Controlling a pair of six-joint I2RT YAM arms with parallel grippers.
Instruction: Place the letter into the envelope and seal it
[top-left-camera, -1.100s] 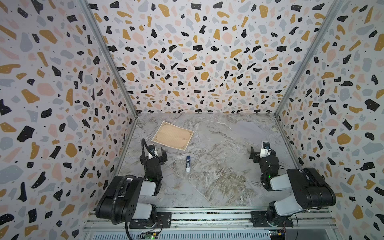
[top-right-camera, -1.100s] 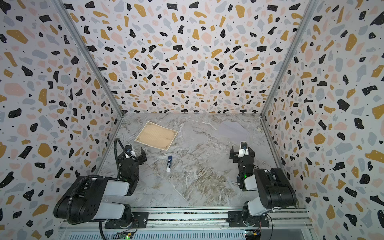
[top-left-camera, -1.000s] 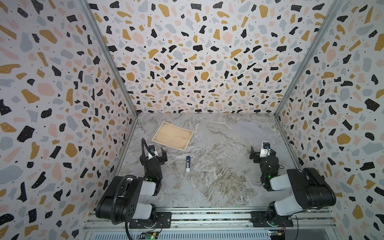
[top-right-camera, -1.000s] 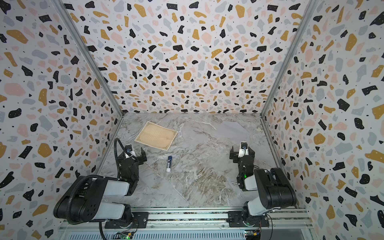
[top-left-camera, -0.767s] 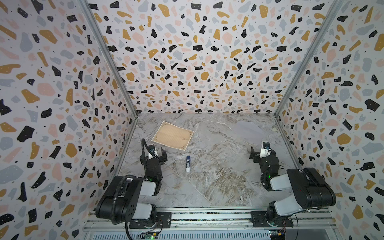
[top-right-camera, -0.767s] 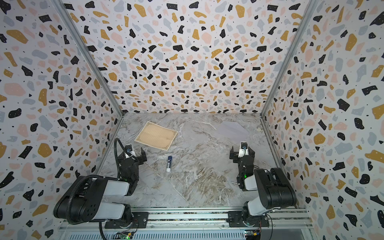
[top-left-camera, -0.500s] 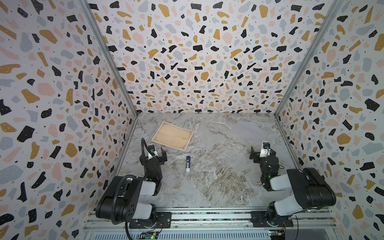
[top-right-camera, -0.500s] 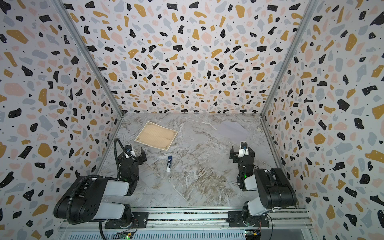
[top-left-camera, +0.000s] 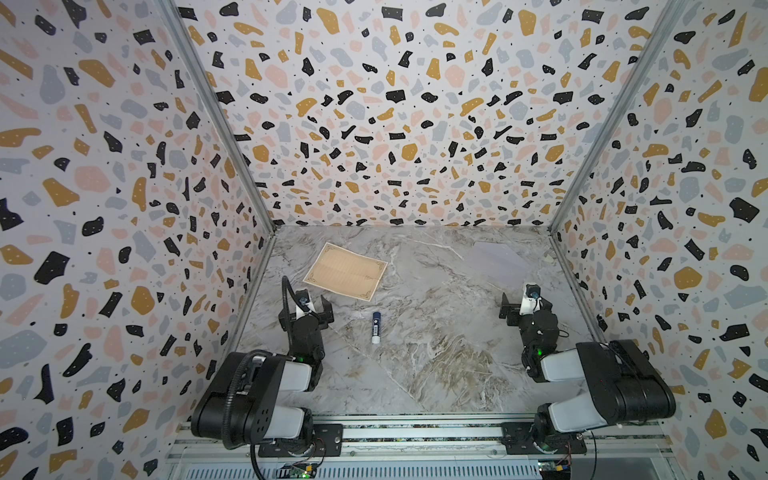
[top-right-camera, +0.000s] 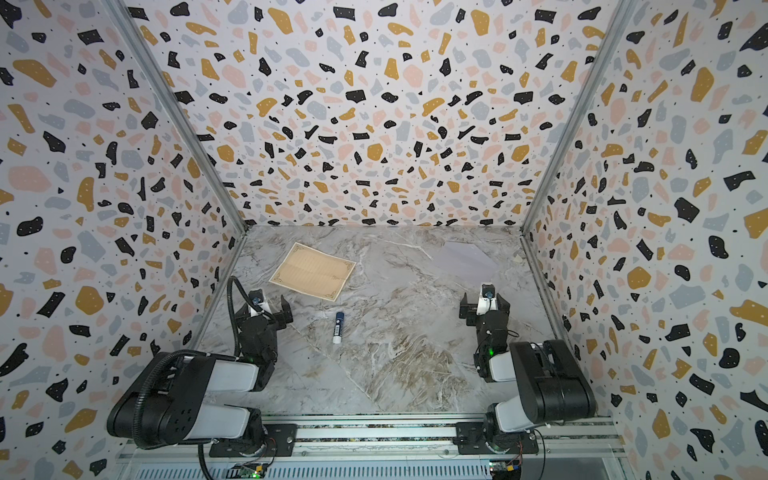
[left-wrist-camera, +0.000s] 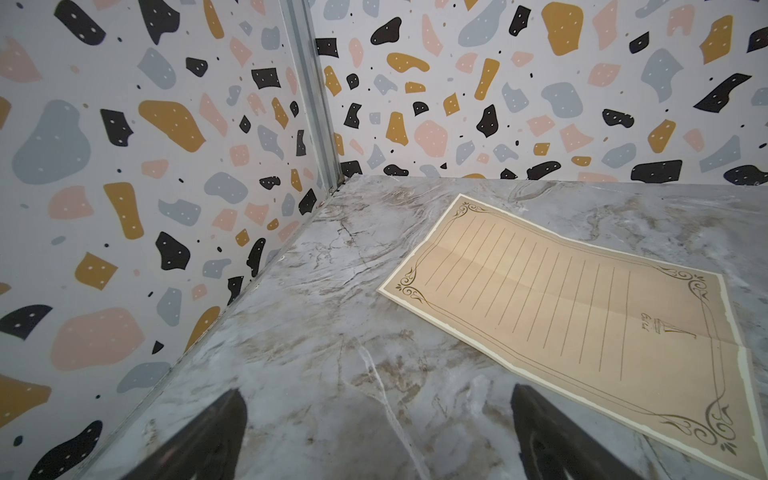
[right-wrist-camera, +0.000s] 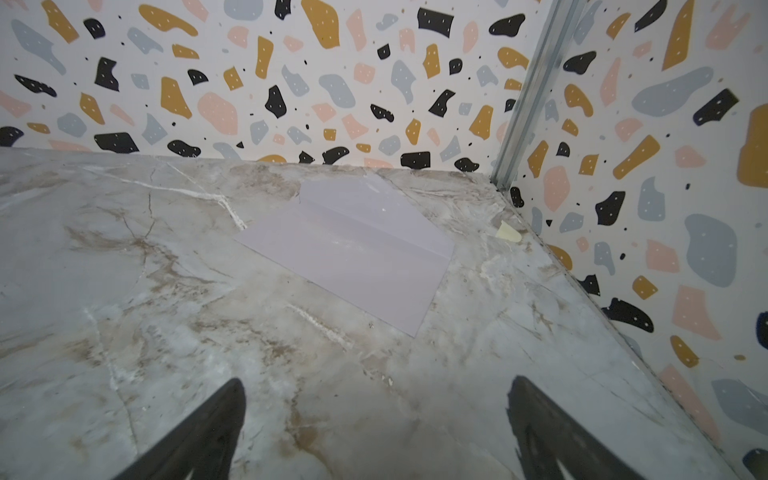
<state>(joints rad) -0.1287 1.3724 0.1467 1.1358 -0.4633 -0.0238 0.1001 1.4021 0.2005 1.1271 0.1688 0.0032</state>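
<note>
The letter (top-left-camera: 345, 271) (top-right-camera: 312, 272), a tan sheet with a dark ornate border, lies flat on the marble floor at the back left; in the left wrist view the letter (left-wrist-camera: 582, 307) shows fold creases. The envelope (top-left-camera: 496, 255) (top-right-camera: 467, 254), pale grey-lavender, lies flat at the back right, its flap folded open in the right wrist view (right-wrist-camera: 353, 249). My left gripper (top-left-camera: 309, 304) (top-right-camera: 268, 309) (left-wrist-camera: 378, 392) stands open just short of the letter's near edge, holding nothing. My right gripper (top-left-camera: 525, 305) (top-right-camera: 485, 305) (right-wrist-camera: 375, 381) is open and empty, a way in front of the envelope.
A small blue-and-white glue stick (top-left-camera: 376, 327) (top-right-camera: 338, 327) lies on the floor between the two arms. A tiny pale scrap (right-wrist-camera: 508, 232) sits by the right wall near the envelope. Patterned walls close in the left, back and right sides.
</note>
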